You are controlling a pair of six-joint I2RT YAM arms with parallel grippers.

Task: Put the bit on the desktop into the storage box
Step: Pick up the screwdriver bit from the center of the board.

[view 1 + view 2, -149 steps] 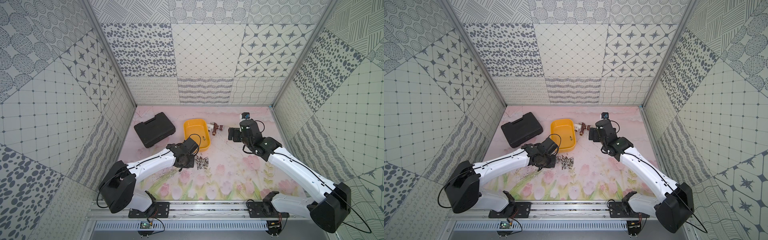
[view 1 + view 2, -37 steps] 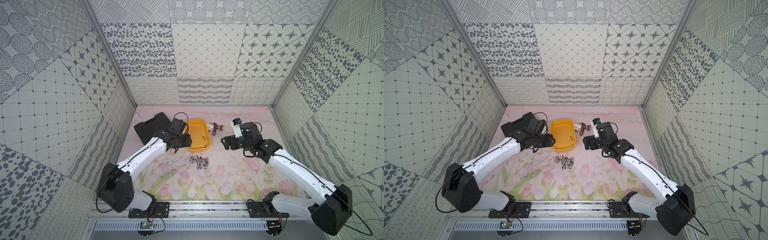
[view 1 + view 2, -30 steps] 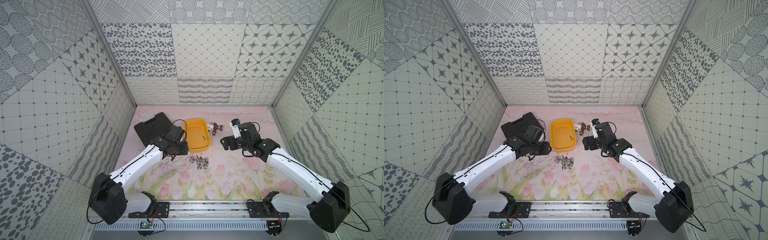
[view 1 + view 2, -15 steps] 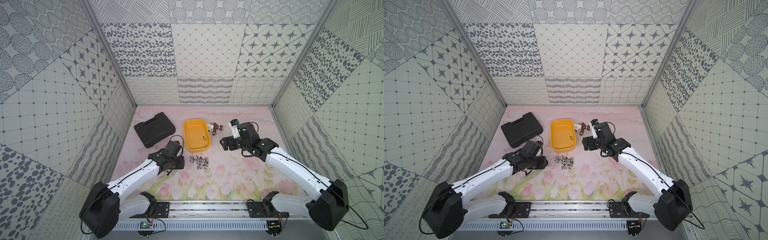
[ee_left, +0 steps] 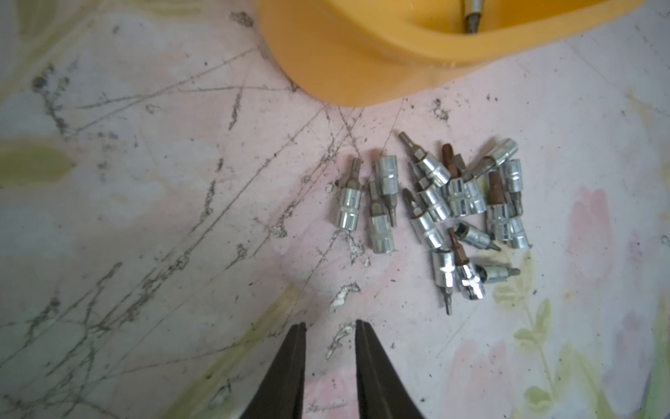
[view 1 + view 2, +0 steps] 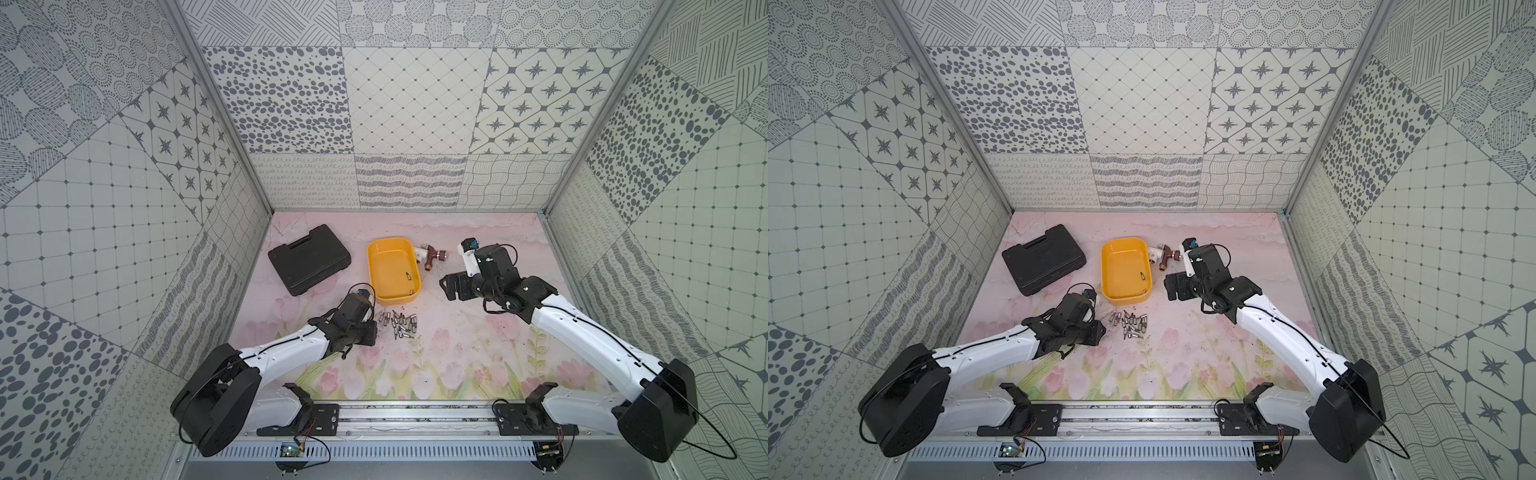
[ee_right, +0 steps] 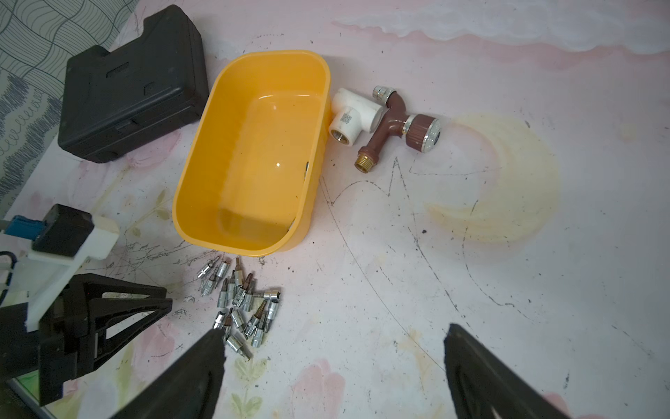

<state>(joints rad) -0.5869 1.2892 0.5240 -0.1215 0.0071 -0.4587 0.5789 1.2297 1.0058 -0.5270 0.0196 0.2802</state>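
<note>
Several small silver bits (image 6: 399, 326) (image 6: 1129, 324) (image 5: 435, 210) (image 7: 241, 301) lie in a loose pile on the floral desktop (image 6: 457, 353), just in front of the yellow storage box (image 6: 371, 270) (image 6: 1104, 266) (image 5: 344, 54) (image 7: 203, 145). Two bits (image 6: 408, 274) lie inside the box. My left gripper (image 6: 372, 332) (image 6: 1100, 332) (image 5: 330, 326) hovers low just left of the pile, jaws a narrow gap apart with nothing between them. My right gripper (image 6: 449, 286) (image 6: 1173, 286) (image 7: 333, 332) hangs right of the box, wide open and empty.
A closed black tool case (image 6: 309, 259) (image 7: 134, 83) lies left of the box. A brown tap (image 6: 435, 254) (image 7: 395, 119) joined to a white pipe fitting (image 7: 353, 116) rests against the box's far right corner. Patterned walls close in three sides.
My left arm has swung back from the box toward the front and come down beside the pile, its jaws narrowing. The right arm has hardly moved.
</note>
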